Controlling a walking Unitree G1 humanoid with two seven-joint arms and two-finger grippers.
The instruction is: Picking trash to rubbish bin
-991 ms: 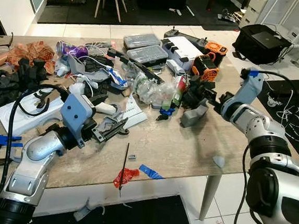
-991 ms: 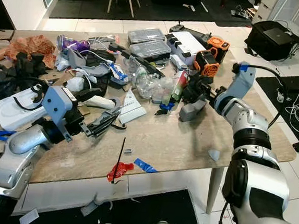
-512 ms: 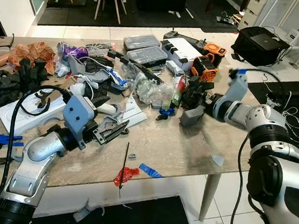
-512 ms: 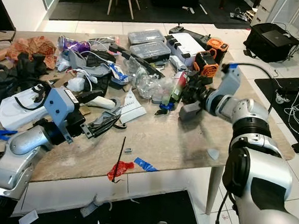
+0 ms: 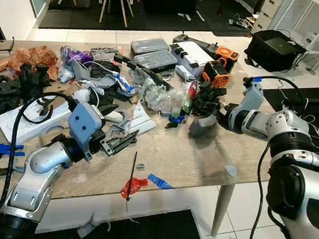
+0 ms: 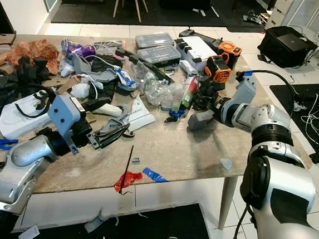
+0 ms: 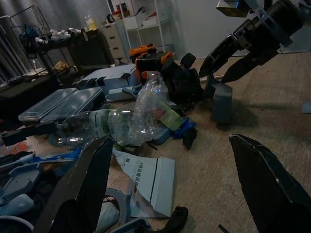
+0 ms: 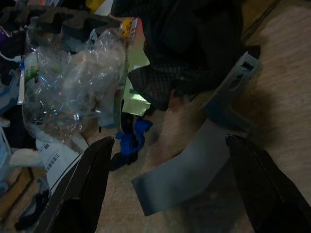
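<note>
Near the table's (image 5: 200, 162) front edge lie a red scrap (image 5: 133, 187), a thin black stick (image 5: 131, 178) and a strip of blue tape (image 5: 159, 181). A little further in, towards the left edge, the left gripper (image 5: 119, 142) hovers well above the tabletop with its fingers spread apart, holding nothing. Beyond it, at the middle of the table, the crumpled clear plastic bottle (image 5: 160, 97) lies among white paper and cables. Near the right edge, the right gripper (image 5: 214, 114) is at a grey curved plastic piece (image 5: 203, 123), fingers open on either side of it, with a black part just behind. Grey cases (image 5: 151, 50) and an orange tool (image 5: 216, 74) stand along the far edge.
</note>
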